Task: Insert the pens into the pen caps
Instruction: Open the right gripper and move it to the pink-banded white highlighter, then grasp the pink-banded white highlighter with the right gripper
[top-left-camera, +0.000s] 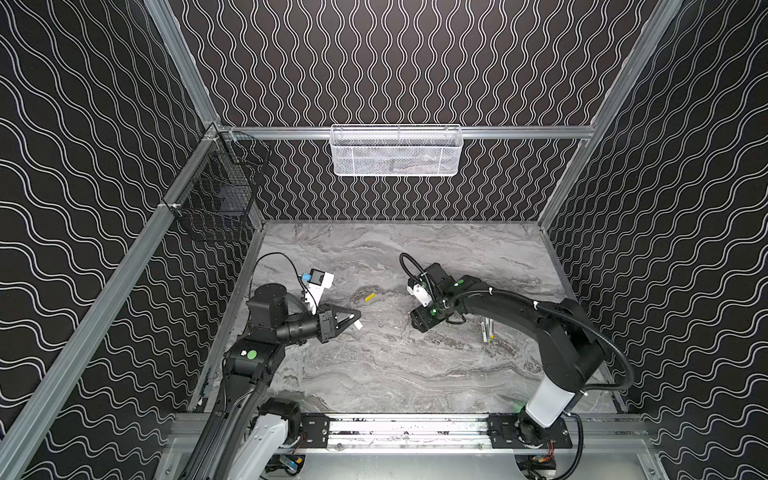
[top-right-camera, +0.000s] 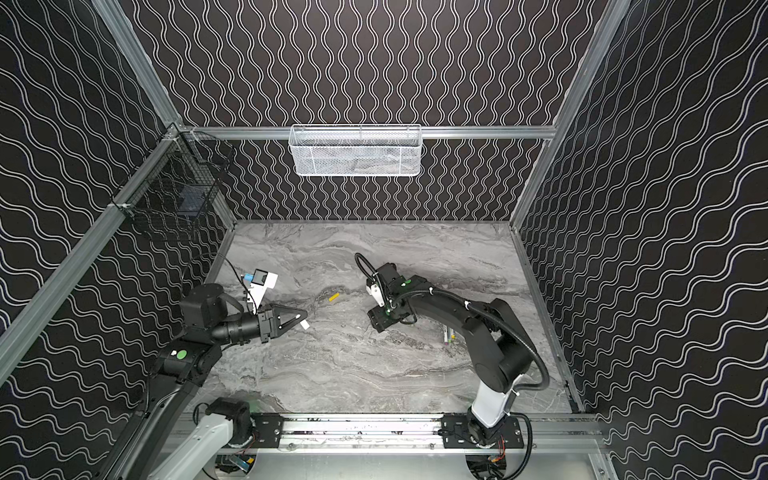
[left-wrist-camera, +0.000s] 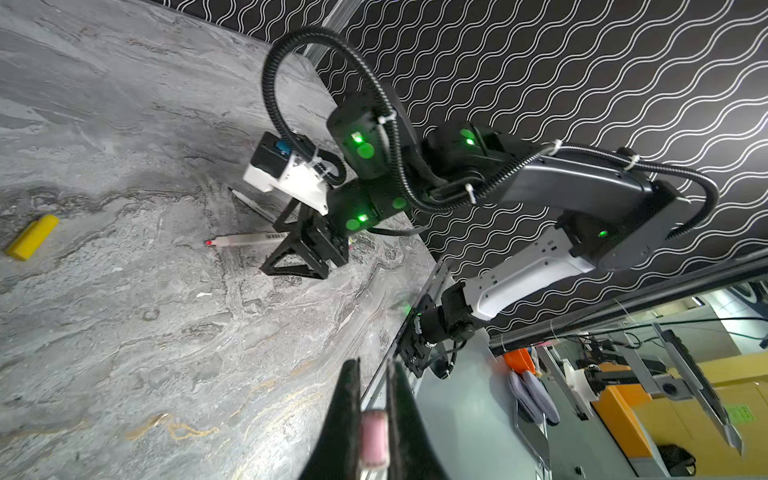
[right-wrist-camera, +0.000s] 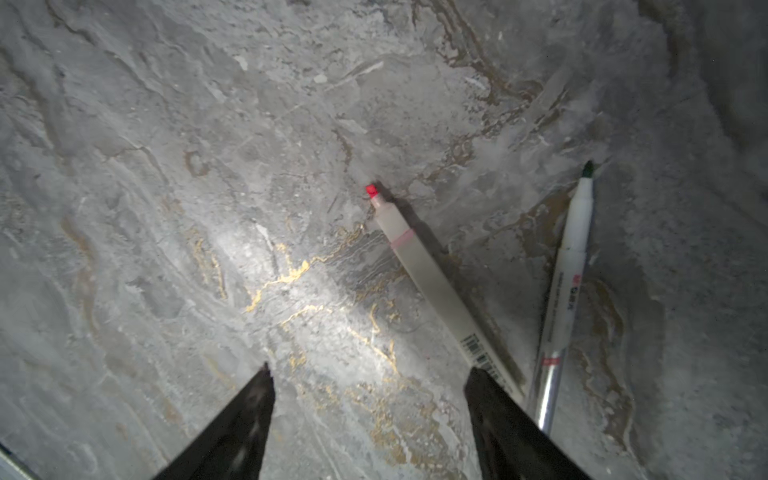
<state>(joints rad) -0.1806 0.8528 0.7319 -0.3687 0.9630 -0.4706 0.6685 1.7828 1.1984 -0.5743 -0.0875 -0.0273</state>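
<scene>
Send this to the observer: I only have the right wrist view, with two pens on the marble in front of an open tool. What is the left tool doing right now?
Observer: The left tool is shut on a short pale cap, pinched between its fingertips.
Operator: Good. Is there any other cap lying loose that I can't see?
Observer: Yes, in both top views a yellow cap lies on its side on the table, just beyond the left tool's tip and touching nothing.
</scene>
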